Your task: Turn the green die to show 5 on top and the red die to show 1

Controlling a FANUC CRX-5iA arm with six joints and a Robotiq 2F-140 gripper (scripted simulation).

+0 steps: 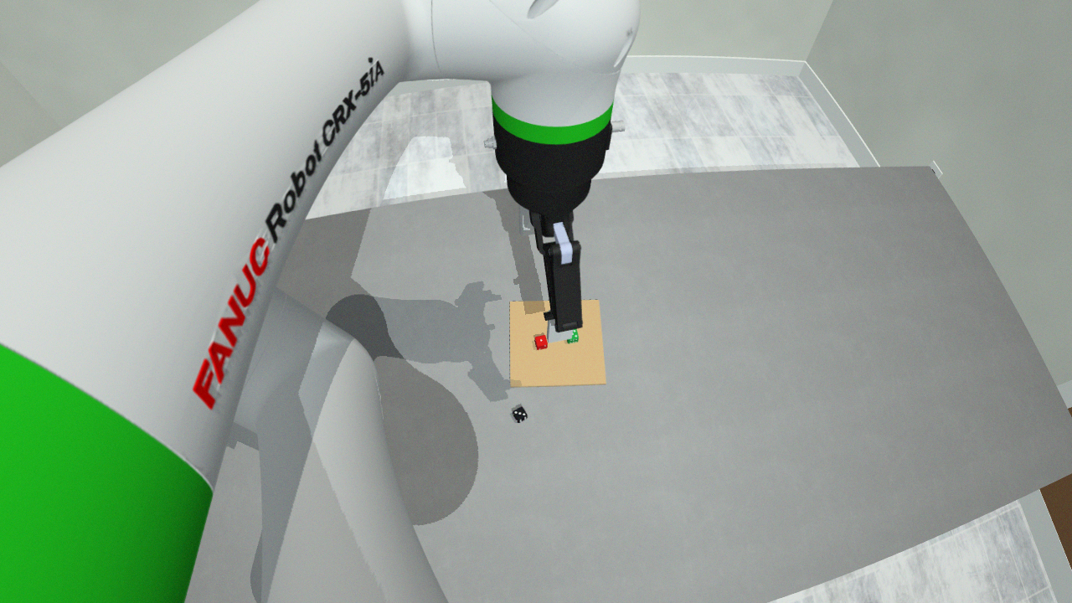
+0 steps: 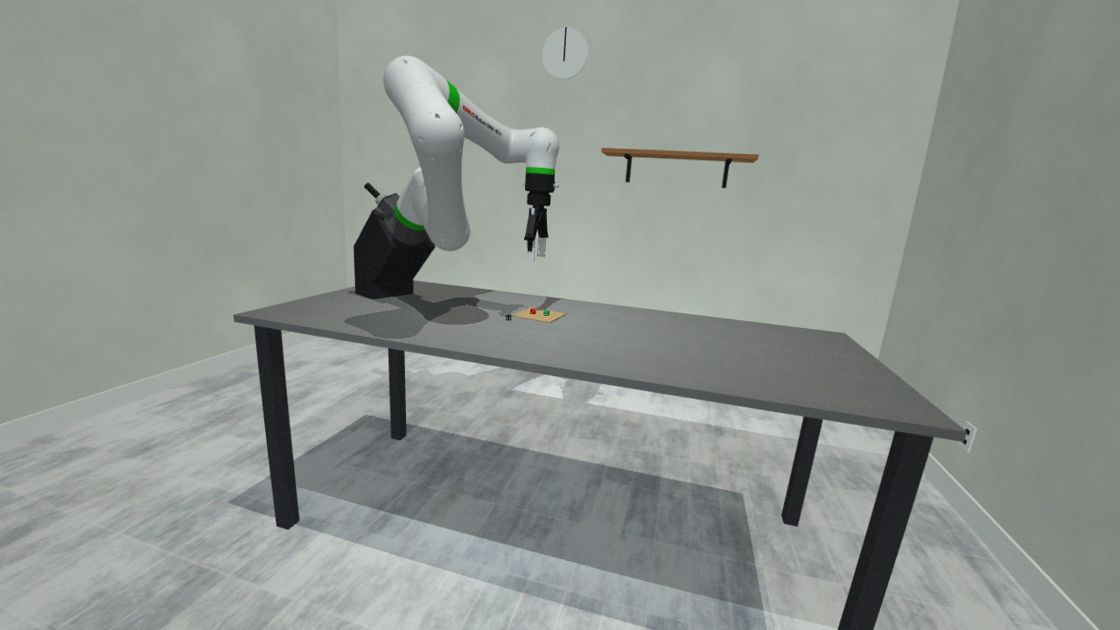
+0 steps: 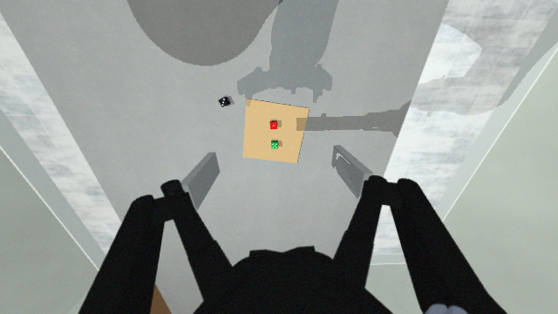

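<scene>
Hovering open claw (image 3: pixel 279 174) above mat (image 3: pixel 257 148)

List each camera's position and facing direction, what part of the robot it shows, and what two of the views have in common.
Top: above and behind the arm, looking down at the table; upper arm, wrist and tool show.
Exterior: out in the room, facing the table's long side; the whole arm and tool show high over the mat.
Wrist: on the wrist, looking down; only the open tool's fingers show.
Shared: top and wrist both show the red die and green die on the mat, black die off it.
</scene>
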